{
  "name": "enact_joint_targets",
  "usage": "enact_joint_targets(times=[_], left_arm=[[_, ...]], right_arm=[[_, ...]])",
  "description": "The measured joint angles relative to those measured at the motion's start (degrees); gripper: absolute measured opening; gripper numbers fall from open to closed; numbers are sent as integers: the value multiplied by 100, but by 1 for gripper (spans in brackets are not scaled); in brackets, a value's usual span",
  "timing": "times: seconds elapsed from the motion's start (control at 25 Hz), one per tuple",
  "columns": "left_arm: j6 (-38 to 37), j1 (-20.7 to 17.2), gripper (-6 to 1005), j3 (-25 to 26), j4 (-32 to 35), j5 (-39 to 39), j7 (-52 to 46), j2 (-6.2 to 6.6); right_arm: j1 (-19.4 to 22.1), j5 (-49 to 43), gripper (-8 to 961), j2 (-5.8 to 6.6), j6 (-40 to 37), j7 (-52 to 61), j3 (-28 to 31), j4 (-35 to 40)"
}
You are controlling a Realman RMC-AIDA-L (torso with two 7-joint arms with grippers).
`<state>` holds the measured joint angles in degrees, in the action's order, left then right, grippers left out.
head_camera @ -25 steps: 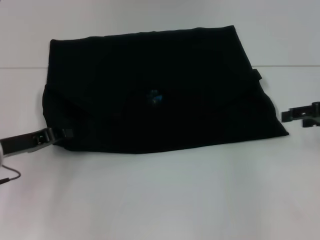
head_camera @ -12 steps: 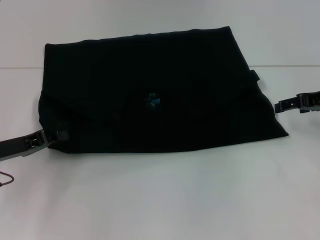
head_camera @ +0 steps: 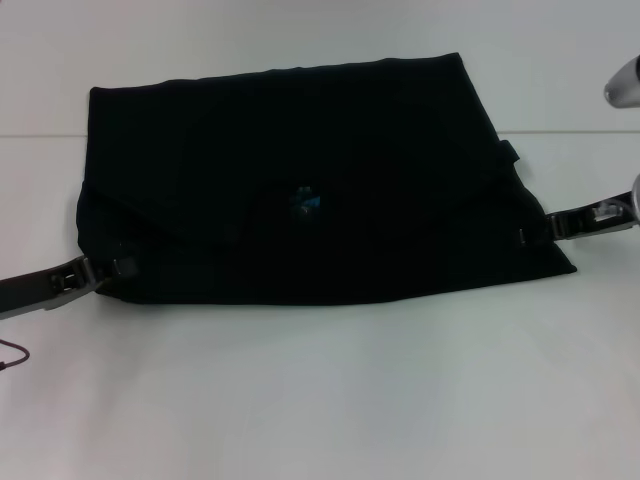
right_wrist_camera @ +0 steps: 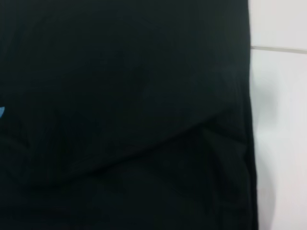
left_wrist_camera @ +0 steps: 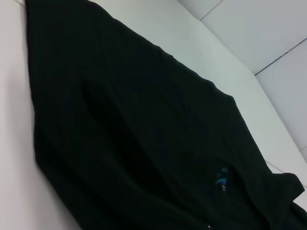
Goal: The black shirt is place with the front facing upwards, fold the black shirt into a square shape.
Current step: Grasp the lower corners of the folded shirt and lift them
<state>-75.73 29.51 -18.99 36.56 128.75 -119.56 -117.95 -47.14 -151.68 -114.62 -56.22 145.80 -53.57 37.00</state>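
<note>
I have both grippers, left gripper [head_camera: 112, 268] and right gripper [head_camera: 535, 233], at opposite near corners of the black shirt [head_camera: 300, 190]; whether either grips it, I cannot tell.

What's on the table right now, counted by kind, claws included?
Black shirt: 1, partly folded, blue neck label showing
Robot claws: 2, left claw at the shirt's near left corner, right claw at its right edge
White table: 1
Total: 4
</note>
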Motion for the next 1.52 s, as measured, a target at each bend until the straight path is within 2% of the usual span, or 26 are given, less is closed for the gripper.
enact_joint_targets(times=[0.36,0.8,1.08,1.52], left_arm=[[50,40,54,1,0,-6,-10,4],[68,66,54,0,10,-8,-18,26],[68,72,54,10,0,-13,-21,26],[9,68,54,50,5,-17,-23,26]], right_arm=[[-91,-24,775,-55,240,1,-37,-214],[-145,-29,769,-32,257,59,-32,-529],[-120,-24,765,-43,162,52,-31,-446],[-106,-11,324,-14,120,45,4,-439]])
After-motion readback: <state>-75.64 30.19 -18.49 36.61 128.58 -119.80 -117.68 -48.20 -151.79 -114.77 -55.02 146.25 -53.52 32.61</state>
